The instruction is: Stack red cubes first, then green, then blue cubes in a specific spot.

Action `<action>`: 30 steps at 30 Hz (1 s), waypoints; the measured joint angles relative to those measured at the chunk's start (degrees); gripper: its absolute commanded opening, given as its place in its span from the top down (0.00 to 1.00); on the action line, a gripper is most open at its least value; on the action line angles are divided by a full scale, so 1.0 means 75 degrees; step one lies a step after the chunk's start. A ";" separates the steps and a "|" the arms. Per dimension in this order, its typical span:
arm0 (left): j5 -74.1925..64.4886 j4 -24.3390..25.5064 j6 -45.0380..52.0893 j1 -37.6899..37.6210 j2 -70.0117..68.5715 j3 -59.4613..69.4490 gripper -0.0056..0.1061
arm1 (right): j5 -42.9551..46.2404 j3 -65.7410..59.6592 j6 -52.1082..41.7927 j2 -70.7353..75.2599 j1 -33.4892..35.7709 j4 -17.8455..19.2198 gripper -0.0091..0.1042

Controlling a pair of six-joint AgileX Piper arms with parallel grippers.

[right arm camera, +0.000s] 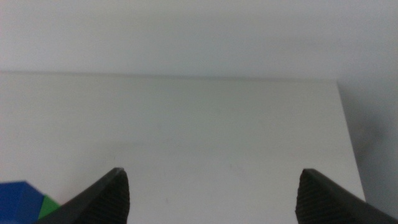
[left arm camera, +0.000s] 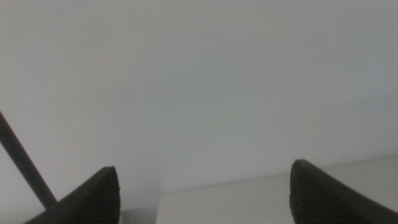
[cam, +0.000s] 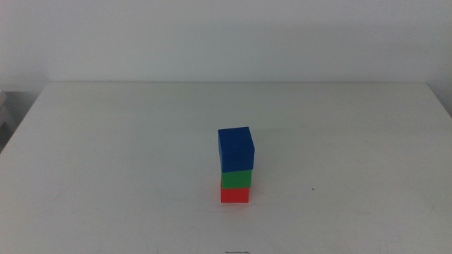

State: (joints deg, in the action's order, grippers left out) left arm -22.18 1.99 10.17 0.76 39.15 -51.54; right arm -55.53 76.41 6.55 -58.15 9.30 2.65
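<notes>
A stack of three cubes stands near the middle of the white table in the middle view: the red cube (cam: 234, 195) at the base, the green cube (cam: 236, 178) on it, and the blue cube (cam: 236, 149) on top, turned slightly. Neither arm shows in the middle view. In the left wrist view my left gripper (left arm camera: 202, 186) is open with nothing between its jaws, facing the wall. In the right wrist view my right gripper (right arm camera: 214, 193) is open and holds nothing; the blue cube (right arm camera: 17, 199) and green cube (right arm camera: 48, 206) peek in beside one jaw.
The white table (cam: 106, 155) reaches a pale wall at the back. A dark thin rod (left arm camera: 25, 163) crosses a corner of the left wrist view. The table's side edge (right arm camera: 348, 137) shows in the right wrist view.
</notes>
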 measured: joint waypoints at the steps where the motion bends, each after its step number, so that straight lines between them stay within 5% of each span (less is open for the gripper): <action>1: 0.0027 -0.0036 0.0000 0.0000 0.0000 0.0094 0.11 | 0.0164 -0.0108 0.0000 0.0078 0.0000 0.0031 0.27; 12: 0.0285 -0.0997 0.0000 0.0000 -0.1729 0.2602 0.11 | 0.4533 -0.4618 0.0000 0.1942 -0.0002 0.0432 0.27; 30: 0.0772 -0.1072 0.0000 0.0002 -0.5108 0.6104 0.11 | 0.4930 -0.9385 0.0000 0.6594 -0.0002 0.0660 0.27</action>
State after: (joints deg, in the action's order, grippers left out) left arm -16.39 -6.05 10.17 0.78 0.85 -5.76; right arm -18.55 6.02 6.55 -8.69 9.28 7.60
